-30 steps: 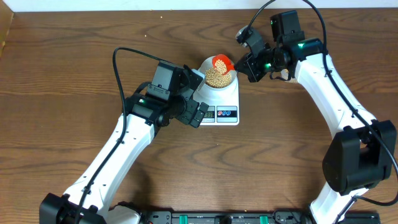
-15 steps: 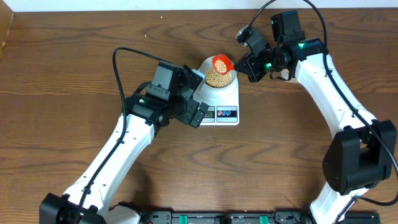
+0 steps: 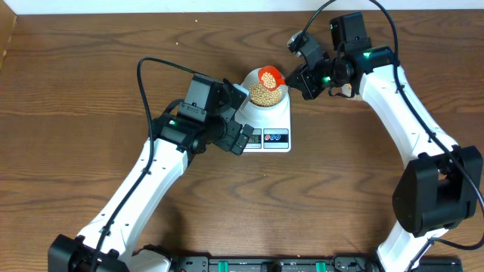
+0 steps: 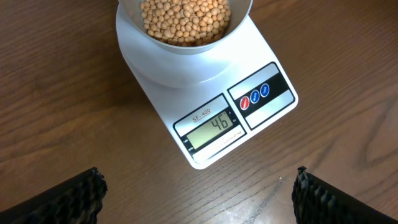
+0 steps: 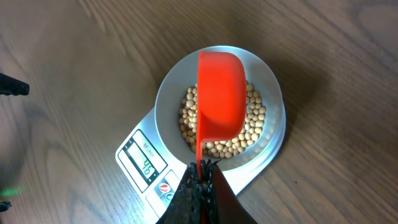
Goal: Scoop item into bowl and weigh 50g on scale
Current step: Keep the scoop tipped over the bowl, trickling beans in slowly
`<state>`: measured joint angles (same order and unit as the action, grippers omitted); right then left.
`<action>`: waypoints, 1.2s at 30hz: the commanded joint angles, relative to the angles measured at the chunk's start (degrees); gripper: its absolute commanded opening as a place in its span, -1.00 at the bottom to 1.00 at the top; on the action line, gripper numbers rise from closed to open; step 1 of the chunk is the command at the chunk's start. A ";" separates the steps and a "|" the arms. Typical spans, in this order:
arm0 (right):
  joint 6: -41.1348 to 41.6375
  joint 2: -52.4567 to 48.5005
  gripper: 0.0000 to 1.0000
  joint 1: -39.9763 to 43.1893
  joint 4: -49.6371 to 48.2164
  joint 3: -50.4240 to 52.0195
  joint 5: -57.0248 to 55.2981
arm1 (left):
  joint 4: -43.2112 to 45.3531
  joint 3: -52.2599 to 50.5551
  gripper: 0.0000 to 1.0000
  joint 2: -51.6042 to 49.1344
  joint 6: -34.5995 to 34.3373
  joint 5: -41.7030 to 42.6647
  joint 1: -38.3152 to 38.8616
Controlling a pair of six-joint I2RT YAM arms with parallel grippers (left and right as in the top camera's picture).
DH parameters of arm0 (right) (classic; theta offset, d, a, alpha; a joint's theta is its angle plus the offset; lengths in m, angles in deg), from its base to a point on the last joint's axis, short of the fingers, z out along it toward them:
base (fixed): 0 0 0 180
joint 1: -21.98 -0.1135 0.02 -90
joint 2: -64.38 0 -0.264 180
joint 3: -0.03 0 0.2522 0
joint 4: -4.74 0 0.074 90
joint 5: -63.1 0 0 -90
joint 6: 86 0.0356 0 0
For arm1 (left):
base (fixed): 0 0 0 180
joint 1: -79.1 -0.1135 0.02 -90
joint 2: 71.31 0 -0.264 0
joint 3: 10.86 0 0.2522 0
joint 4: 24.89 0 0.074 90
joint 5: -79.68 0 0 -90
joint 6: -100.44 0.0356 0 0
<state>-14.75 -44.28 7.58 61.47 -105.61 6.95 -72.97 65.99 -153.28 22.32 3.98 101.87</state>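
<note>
The white scale [image 3: 281,121] stands mid-table with the pale bowl [image 3: 250,79] on it, holding tan beans [image 3: 263,95]. Its display [image 4: 211,129] reads 46. My right gripper [image 3: 300,77] is shut on the thin handle of a red scoop [image 3: 269,75] that hangs over the bowl's far side. In the right wrist view the scoop [image 5: 221,93] shows its smooth outer side above the beans [image 5: 250,127], bowl [image 5: 166,106] and gripper [image 5: 202,169]. My left gripper [image 4: 198,180] stands open and empty just left of the scale [image 4: 155,68], its fingers [image 4: 81,194] wide apart, near the bowl [image 4: 134,25].
Brown wooden table all round. A black cable [image 3: 151,64] loops from the left arm. The table's far edge [image 3: 151,13] meets a white wall. A black rail [image 3: 265,264] runs along the front edge.
</note>
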 commanded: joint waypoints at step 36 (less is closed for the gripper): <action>-13.46 1.57 -0.98 0.13 -0.39 -1.20 0.96 | -0.15 0.00 0.96 0.00 0.52 0.48 -0.13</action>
<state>-25.83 -44.28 7.58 61.20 -105.61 6.95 -72.97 65.99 -153.28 22.32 3.98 101.87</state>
